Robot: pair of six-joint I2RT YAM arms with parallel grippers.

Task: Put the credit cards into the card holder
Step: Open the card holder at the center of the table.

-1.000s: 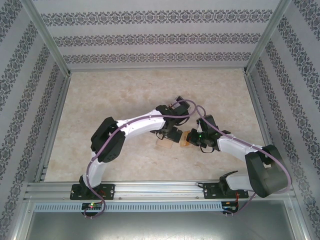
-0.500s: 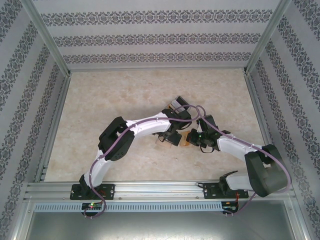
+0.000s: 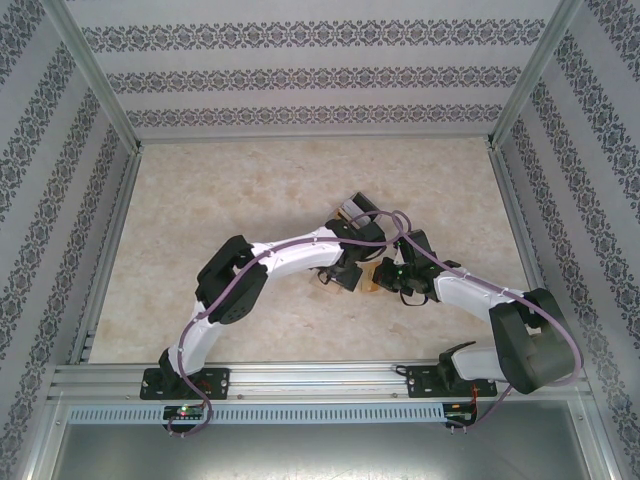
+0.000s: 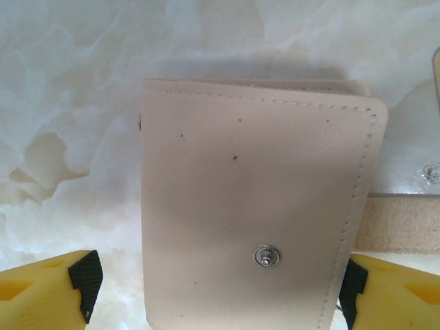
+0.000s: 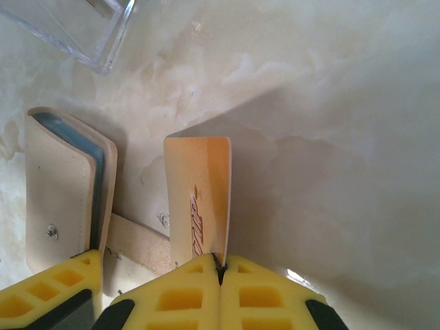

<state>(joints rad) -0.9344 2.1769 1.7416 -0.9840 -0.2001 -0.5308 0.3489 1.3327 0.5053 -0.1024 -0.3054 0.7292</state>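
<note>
Card holder (image 4: 254,206): lower edge cut off at picture bottom.
Orange card (image 5: 199,199): lower end buried in right claw (image 5: 220,265); red print partly covered, unreadable.
Clear box (image 5: 82,31): one corner visible, remainder beyond top edge.

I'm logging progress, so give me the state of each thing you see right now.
Card holder: folded shut, lying flat.
Snap strap: unfastened, lying loose.
Orange-yellow card: gripped, outside the holder.
Left fingers: open, straddling the card holder.
Right fingers: shut on the orange-yellow card.
</note>
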